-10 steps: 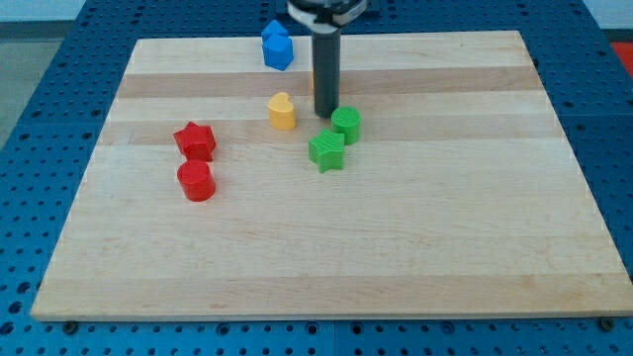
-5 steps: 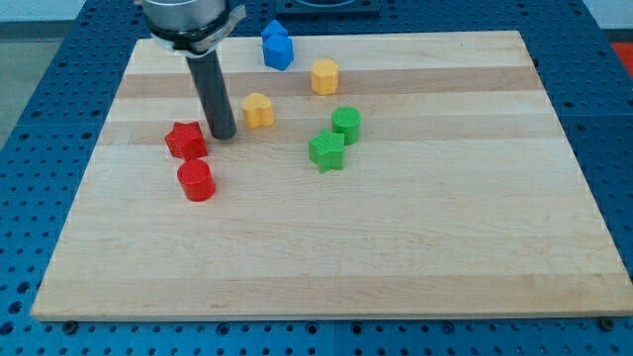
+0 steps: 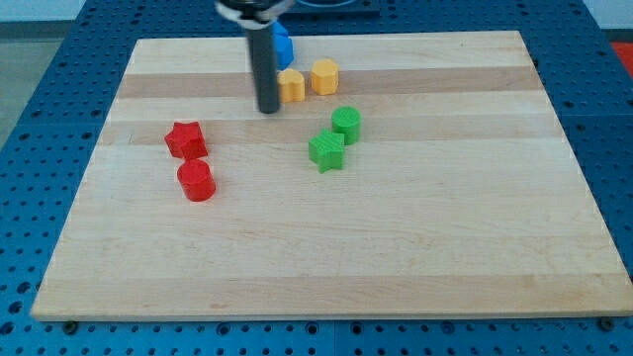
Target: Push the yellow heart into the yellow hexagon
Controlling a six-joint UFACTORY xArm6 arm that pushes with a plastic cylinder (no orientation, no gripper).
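Note:
The yellow heart (image 3: pixel 292 86) lies near the view's top centre of the wooden board (image 3: pixel 326 247), a small gap left of the yellow hexagon (image 3: pixel 324 76). My tip (image 3: pixel 268 110) is down on the board just left of and slightly below the heart, touching or nearly touching it. The rod rises from there and partly hides the blue block (image 3: pixel 282 45) behind it.
A green cylinder (image 3: pixel 346 124) and a green star (image 3: pixel 326 150) sit below and right of the hexagon. A red star (image 3: pixel 186 139) and a red cylinder (image 3: pixel 196 180) lie at the view's left. The board's top edge is close behind the blue block.
My tip has swung from beside the red star up and right to the heart's left side. The yellow heart has slid up and right, close to the yellow hexagon.

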